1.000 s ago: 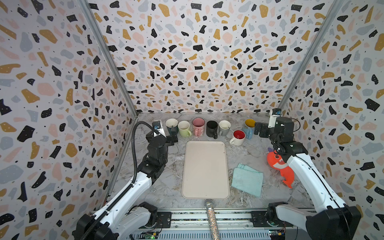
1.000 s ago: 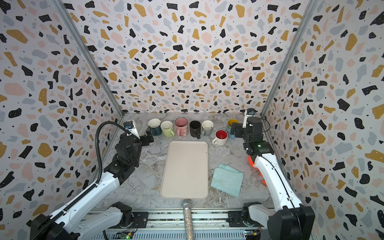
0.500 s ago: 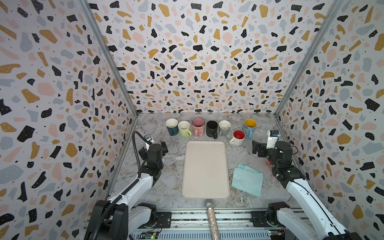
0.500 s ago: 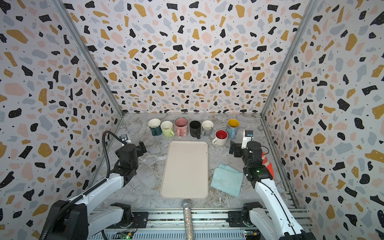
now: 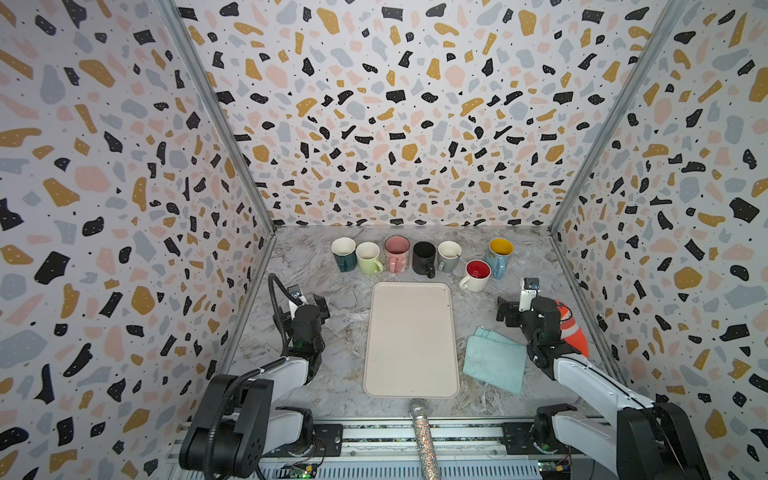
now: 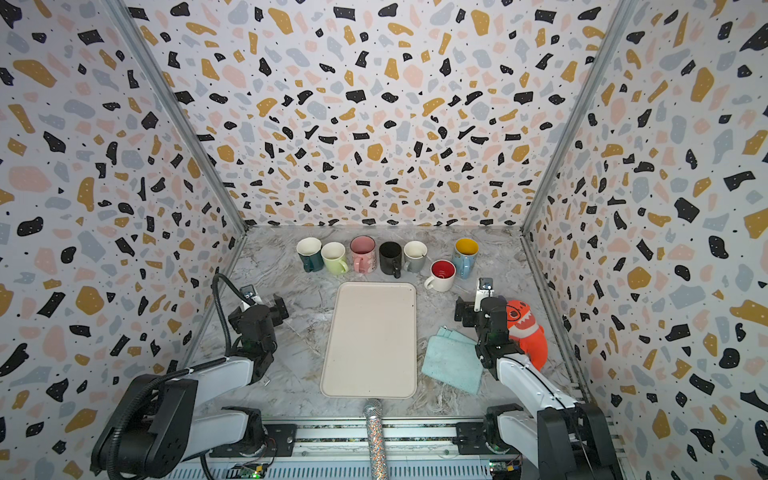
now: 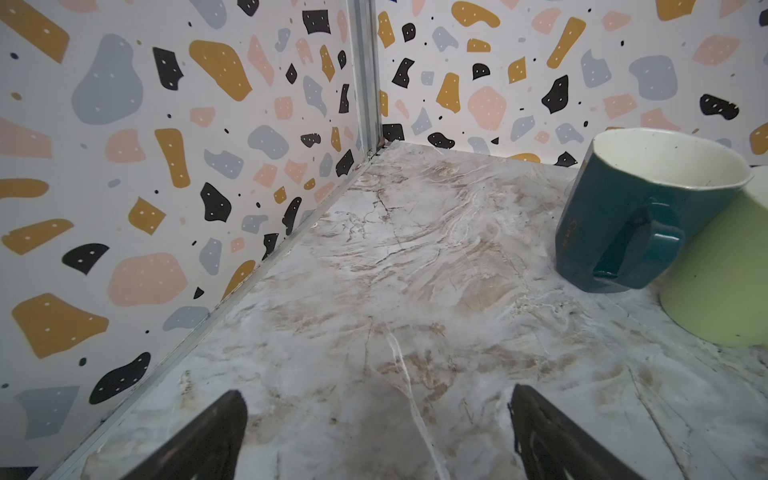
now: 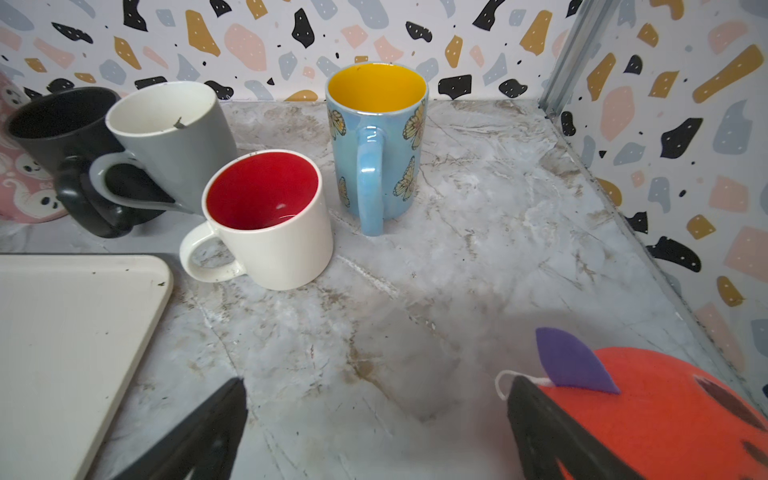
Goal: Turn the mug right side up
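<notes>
Ceramic mugs (image 5: 424, 259), 7 in all, stand rim-up at the back wall, upper middle of both top views. The white mug (image 5: 476, 276) sits just forward of the row, beside the blue mug (image 5: 500, 255). I judge the turning done, with nothing left. The left gripper (image 7: 376, 392) and right gripper (image 8: 376, 380) gape wide and empty, flanking the tray (image 5: 411, 340). An orange plush (image 8: 665, 415) crowds the right gripper, and bare tabletop lies ahead of both.

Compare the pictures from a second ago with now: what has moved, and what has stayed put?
Both arms drew back from the mugs toward the front: the left pincer away from the teal mug, the right pincer away from the blue mug. Neither took hold of anything; both are open and empty. The tray, cloth, orange toy and every mug stayed put.
</notes>
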`<state>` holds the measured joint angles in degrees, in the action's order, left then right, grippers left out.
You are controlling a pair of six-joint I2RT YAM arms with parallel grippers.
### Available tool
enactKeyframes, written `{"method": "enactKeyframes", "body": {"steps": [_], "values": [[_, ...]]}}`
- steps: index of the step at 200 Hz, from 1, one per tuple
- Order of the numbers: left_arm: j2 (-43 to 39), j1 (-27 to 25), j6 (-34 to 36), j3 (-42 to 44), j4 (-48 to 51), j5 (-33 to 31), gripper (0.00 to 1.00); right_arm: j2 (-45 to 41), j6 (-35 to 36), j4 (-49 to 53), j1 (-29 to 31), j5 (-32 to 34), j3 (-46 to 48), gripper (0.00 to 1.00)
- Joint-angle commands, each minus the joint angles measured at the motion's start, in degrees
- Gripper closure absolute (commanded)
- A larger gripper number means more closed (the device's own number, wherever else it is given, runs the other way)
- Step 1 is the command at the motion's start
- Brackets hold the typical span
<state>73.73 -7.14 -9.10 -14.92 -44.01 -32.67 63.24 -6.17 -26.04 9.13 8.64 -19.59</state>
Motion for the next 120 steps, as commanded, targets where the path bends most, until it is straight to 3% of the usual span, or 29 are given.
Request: {"method": "enactKeyframes", "body": {"steps": [1, 29, 48, 92, 120], "values": [[2.07, 0.37, 3.74, -1.52, -8.83, -0.91, 0.0, 3.54, 2.24, -12.34, 0.02, 2.89, 1.39, 0.01], [6.05, 1.07, 4.88, 3.35, -23.01, -0.67, 0.0, 10.5, 4.19, -20.84, -0.16, 3.16, 2.66, 0.01], [5.45, 1.07, 4.92, 4.44, -22.97, 0.36, 0.0, 12.88, 5.75, -24.58, -0.25, 2.75, 2.79, 0.01], [7.45, 1.07, 6.63, 5.17, -26.22, 3.63, 0.0, 20.58, 8.89, -44.29, -1.13, -0.44, 7.02, 0.01], [7.46, 1.07, 6.44, 5.1, -25.94, 3.75, 0.0, 22.0, 6.42, -43.22, -4.09, -5.08, 6.48, 0.01]]}}
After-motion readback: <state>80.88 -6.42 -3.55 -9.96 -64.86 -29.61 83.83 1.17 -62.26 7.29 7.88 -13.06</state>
